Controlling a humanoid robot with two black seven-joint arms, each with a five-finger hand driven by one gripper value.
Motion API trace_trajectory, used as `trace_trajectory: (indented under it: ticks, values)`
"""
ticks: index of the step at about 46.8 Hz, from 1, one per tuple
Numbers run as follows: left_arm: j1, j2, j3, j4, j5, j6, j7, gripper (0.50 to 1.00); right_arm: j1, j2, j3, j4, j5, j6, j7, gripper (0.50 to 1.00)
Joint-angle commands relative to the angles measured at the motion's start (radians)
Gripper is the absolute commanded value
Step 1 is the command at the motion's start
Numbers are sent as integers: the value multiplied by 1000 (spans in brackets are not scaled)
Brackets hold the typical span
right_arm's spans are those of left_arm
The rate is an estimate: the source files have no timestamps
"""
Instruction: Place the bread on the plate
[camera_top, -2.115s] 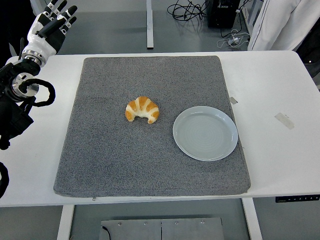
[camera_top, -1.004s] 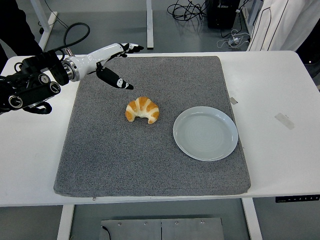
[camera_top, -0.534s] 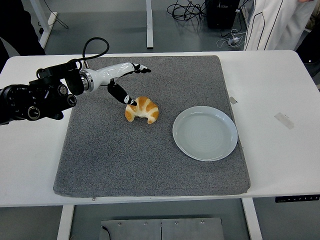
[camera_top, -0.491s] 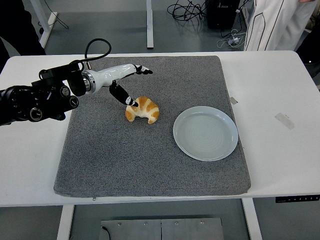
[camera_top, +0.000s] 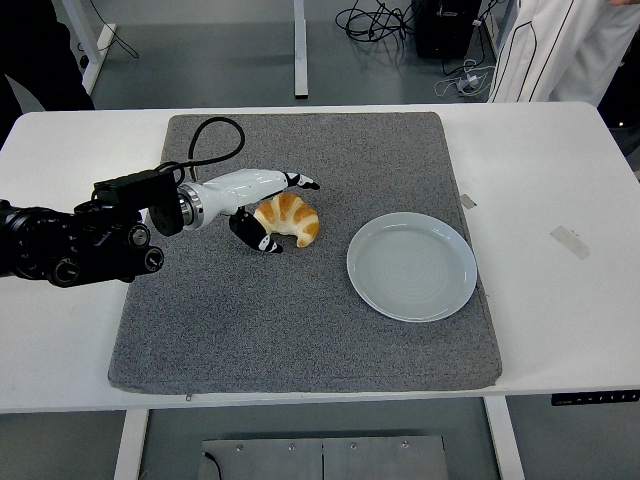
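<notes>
A golden croissant (camera_top: 298, 222) lies on the grey mat (camera_top: 300, 330), just left of an empty pale blue plate (camera_top: 372, 292). My left hand (camera_top: 287, 214) reaches in from the left, its white palm against the croissant's left end. Its fingers (camera_top: 300, 183) stretch over the far side and the thumb (camera_top: 266, 244) curls round the near side, so the hand straddles the bread without having closed on it. The croissant rests flat on the mat. My right arm is out of view.
The mat covers about half of the white table (camera_top: 560, 300). Two bits of tape (camera_top: 570, 241) lie right of the mat. A person in a white coat (camera_top: 560, 45) stands at the top right, a dark sleeve (camera_top: 35, 50) at the top left.
My left arm has swung down from the far left and reached across the mat; the hand has lowered around the croissant's left end. The croissant and plate have stayed put.
</notes>
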Motion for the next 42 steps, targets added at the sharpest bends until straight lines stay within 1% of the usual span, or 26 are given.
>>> trace_trajectory:
  ticks: [1,6,12,25,34,42]
  values:
    - [4,-1,10,2,13,31,0,922,0,0,0,0,0,0,0,1000]
    - [10,-4,32,7,20,74,0,922,0,0,0,0,0,0,0,1000]
    - [18,-14,53,31,20,96,0,922,0,0,0,0,0,0,0,1000]
    - [61,-66,55,143,20,102,-2,908,0,0,0,0,0,0,0,1000]
    - [69,-93,49,165,19,100,-2,901,0,0,0,0,0,0,0,1000]
    - [76,-104,44,166,19,100,-2,901,0,0,0,0,0,0,0,1000]
